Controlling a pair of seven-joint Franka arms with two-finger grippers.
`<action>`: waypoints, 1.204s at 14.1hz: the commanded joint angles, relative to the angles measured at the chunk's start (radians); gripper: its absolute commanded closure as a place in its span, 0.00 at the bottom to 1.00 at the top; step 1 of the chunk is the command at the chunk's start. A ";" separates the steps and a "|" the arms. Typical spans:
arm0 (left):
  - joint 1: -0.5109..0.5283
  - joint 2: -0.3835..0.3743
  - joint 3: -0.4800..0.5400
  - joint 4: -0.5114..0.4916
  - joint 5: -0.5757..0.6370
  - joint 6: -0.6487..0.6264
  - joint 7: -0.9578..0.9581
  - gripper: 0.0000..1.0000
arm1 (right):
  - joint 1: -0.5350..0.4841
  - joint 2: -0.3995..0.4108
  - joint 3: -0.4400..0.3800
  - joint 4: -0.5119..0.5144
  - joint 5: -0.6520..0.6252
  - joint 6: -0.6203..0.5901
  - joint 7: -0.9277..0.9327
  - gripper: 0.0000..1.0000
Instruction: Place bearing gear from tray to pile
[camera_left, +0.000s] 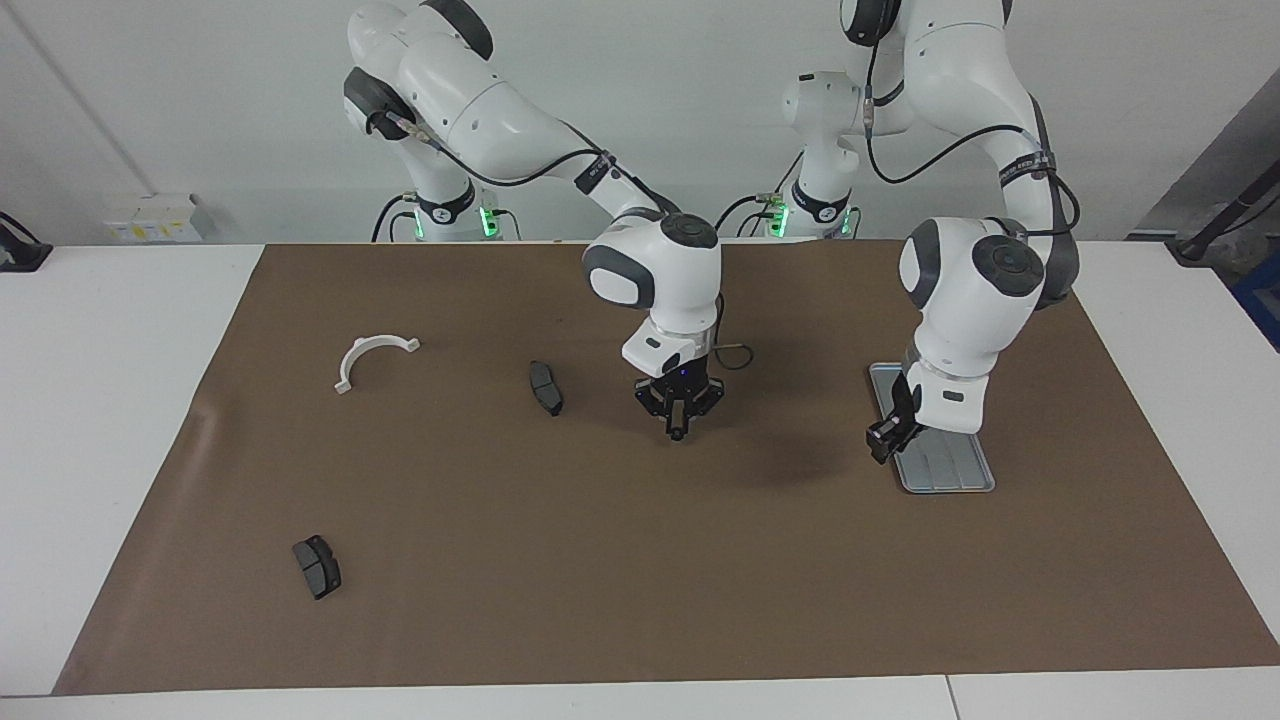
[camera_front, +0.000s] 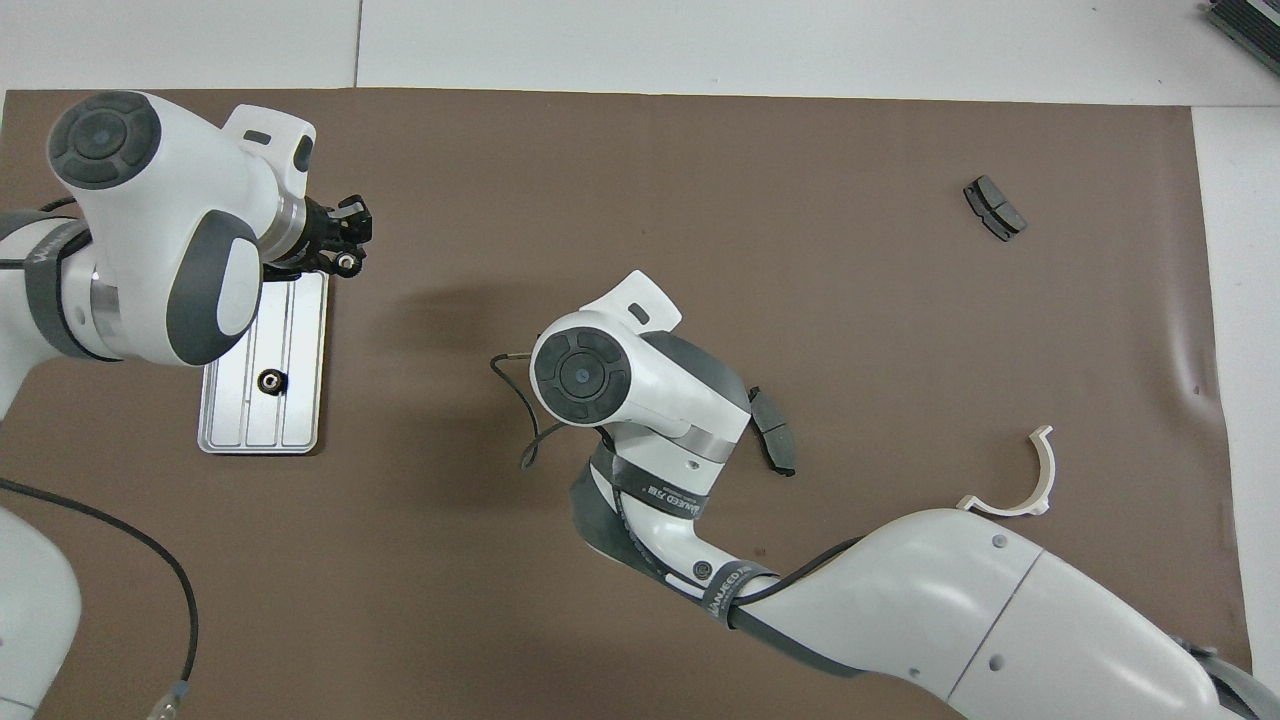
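Small black bearing gear (camera_front: 347, 263) sits pinched in left gripper (camera_front: 345, 250) jaws over ribbed silver tray (camera_front: 300, 330) edge; right gripper (camera_left: 678, 428) jaws slightly apart, hidden overhead.

tray (camera_front: 305, 330) | ribbed, flat (mat) | bearing gear (camera_front: 270, 380) inside

White wall (camera_left: 200, 100), brown-covered table (camera_left: 600, 560)

Brown mat (camera_left: 640, 560) covers white table (camera_left: 100, 400).
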 joint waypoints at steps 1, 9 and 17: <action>-0.058 0.013 0.011 0.027 -0.005 0.000 -0.023 0.99 | -0.026 -0.120 -0.093 -0.024 0.157 -0.023 -0.157 1.00; -0.328 0.085 0.011 0.002 -0.020 0.156 -0.022 0.98 | -0.036 -0.232 -0.481 -0.061 0.575 -0.017 -0.732 1.00; -0.418 0.093 0.011 -0.085 -0.017 0.225 -0.020 0.37 | -0.044 -0.205 -0.624 -0.210 0.772 0.242 -0.961 1.00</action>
